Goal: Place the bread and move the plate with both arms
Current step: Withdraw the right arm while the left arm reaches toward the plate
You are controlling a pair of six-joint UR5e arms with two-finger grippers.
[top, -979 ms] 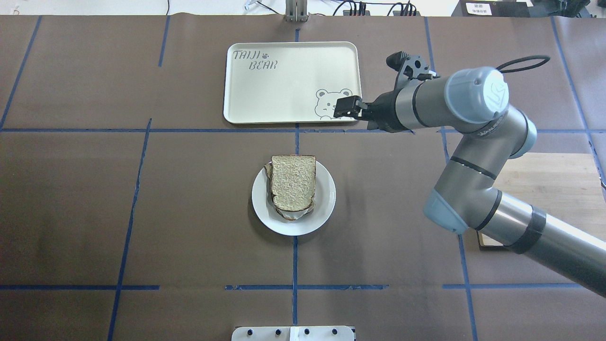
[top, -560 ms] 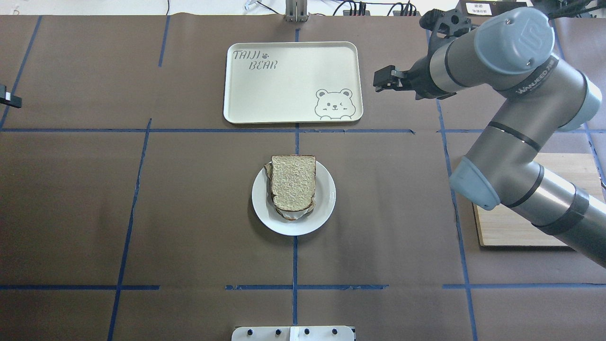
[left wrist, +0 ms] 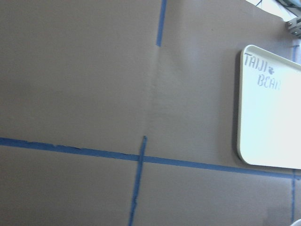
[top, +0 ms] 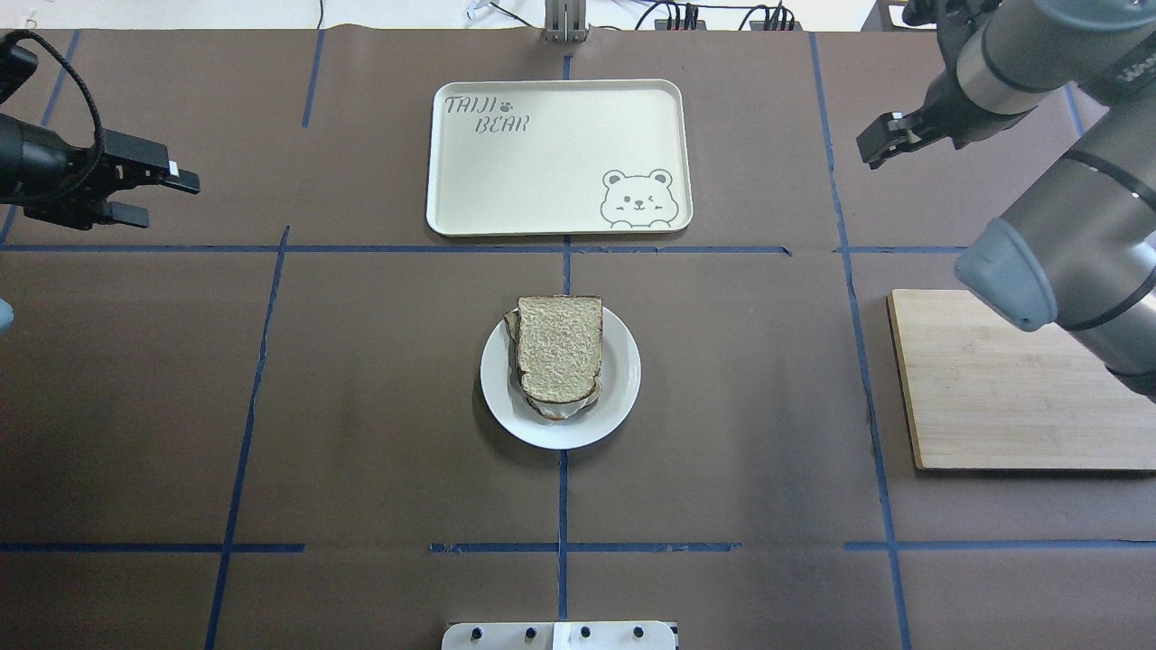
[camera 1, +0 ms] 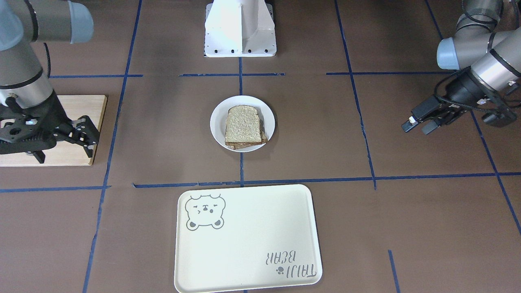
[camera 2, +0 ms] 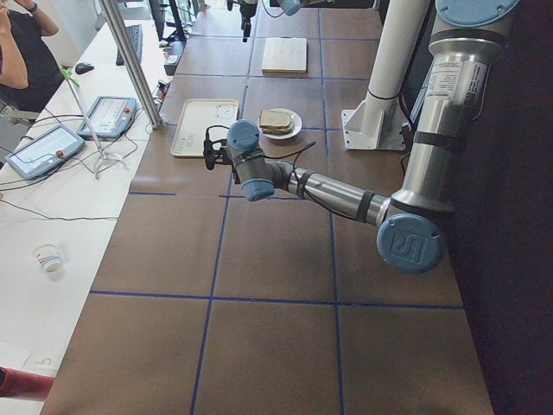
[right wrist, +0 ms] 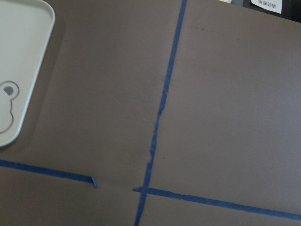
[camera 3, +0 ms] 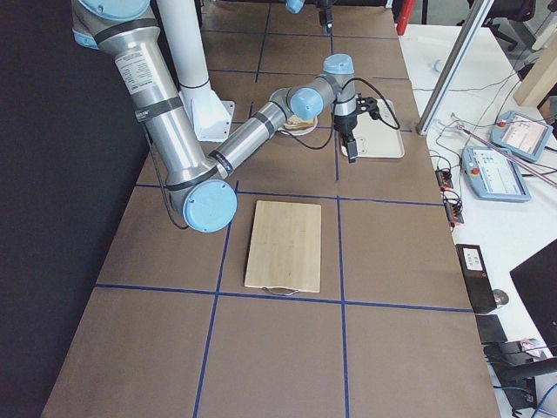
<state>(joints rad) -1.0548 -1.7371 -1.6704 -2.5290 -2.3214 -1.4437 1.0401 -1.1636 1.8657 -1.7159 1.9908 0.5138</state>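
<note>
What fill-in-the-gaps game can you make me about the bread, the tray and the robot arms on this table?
1. The bread lies on a round white ____.
2. The drawing in the corner of the cream tray shows a ____.
3. The wooden board lies on the robot's ____ side.
4. The left gripper is open and holds ____.

Missing words: plate; bear; right; nothing.
</note>
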